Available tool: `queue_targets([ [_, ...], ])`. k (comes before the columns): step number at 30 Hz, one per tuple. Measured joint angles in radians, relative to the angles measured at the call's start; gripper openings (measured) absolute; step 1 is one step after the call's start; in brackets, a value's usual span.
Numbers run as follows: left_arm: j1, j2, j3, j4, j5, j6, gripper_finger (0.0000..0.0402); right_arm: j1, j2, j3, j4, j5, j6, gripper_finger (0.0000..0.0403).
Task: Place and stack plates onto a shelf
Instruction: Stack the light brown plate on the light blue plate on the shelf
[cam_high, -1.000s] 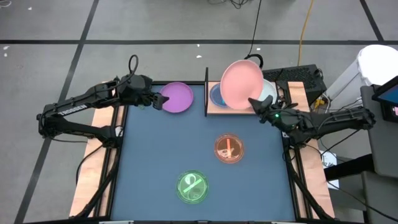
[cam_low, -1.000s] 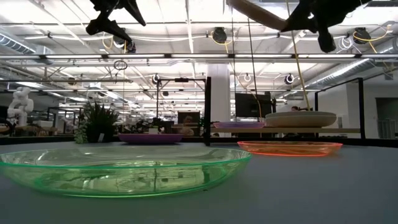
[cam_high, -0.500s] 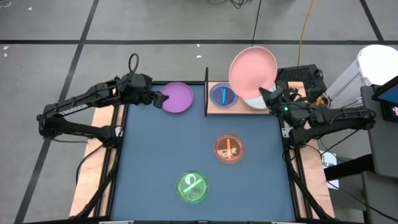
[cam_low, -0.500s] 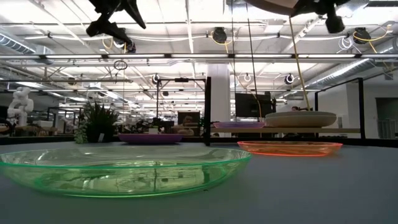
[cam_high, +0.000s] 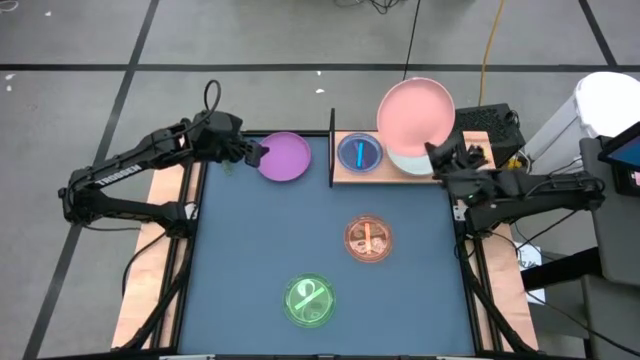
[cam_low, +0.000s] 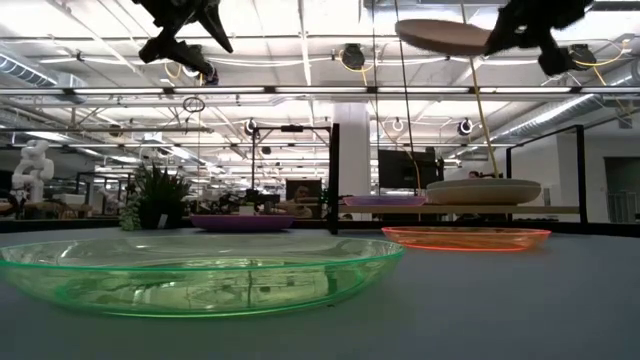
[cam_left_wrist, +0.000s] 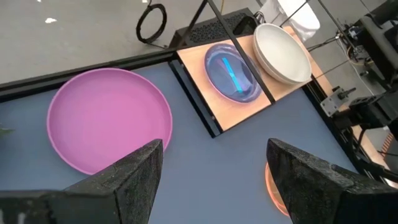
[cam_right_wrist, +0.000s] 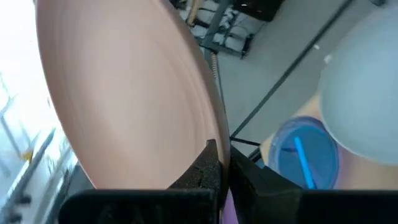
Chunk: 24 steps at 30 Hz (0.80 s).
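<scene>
White lettering runs along the left arm's upper link in the high view, too small to read.

The flat rectangular light-wood shelf (cam_high: 345, 176) lies at the far edge of the blue table (cam_high: 250, 260), a thin black upright (cam_high: 332, 148) at its left end. On it sit a small translucent cyan plate (cam_high: 358, 153) holding a blue stick-like piece that lies roughly along the table's near-far line, and beside it a larger pale mint-white plate (cam_high: 410, 162).

The right gripper (cam_high: 437, 158) is pinched tight on the rim of a large opaque pink plate (cam_high: 416, 109), held in the air above the mint-white plate and nearly level in the low view.

The left gripper (cam_high: 252, 154) hangs with its fingers spread wide and nothing between them, at the left rim of a large opaque purple plate (cam_high: 285, 156) that lies on the table left of the upright.

Nearer the front lie a small translucent orange-brown plate (cam_high: 368, 239) with an upright-pointing stick, and a small translucent green plate (cam_high: 309, 300) with curled pieces.
</scene>
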Motion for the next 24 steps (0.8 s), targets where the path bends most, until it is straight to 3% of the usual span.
queue_targets([
  [4, 0.017, 0.0, 0.0, 0.0, 0.005, 0.007, 0.0289, -0.003, 0.0, -0.107, 0.053, 0.027, 0.211, 0.0],
  [8, 0.021, 0.0, 0.0, 0.001, 0.006, 0.007, 0.0289, -0.003, -0.003, -0.264, 0.324, 0.026, 0.251, 0.0002],
  [13, 0.02, 0.0, 0.0, 0.008, 0.007, 0.018, 0.0289, -0.003, -0.002, -0.466, 0.835, 0.032, 0.062, 0.0003],
  [16, 0.02, 0.0, 0.0, 0.008, 0.007, 0.014, 0.0289, -0.001, 0.006, -0.522, 1.074, 0.14, -0.079, 0.0002],
  [19, 0.02, 0.0, 0.0, 0.008, 0.007, 0.011, 0.0289, -0.001, 0.003, -0.509, 1.193, 0.256, -0.214, 0.0001],
  [24, 0.02, 0.0, 0.0, 0.01, 0.007, -0.002, 0.0289, -0.001, 0.001, -0.411, 1.281, 0.346, -0.461, 0.0001],
])
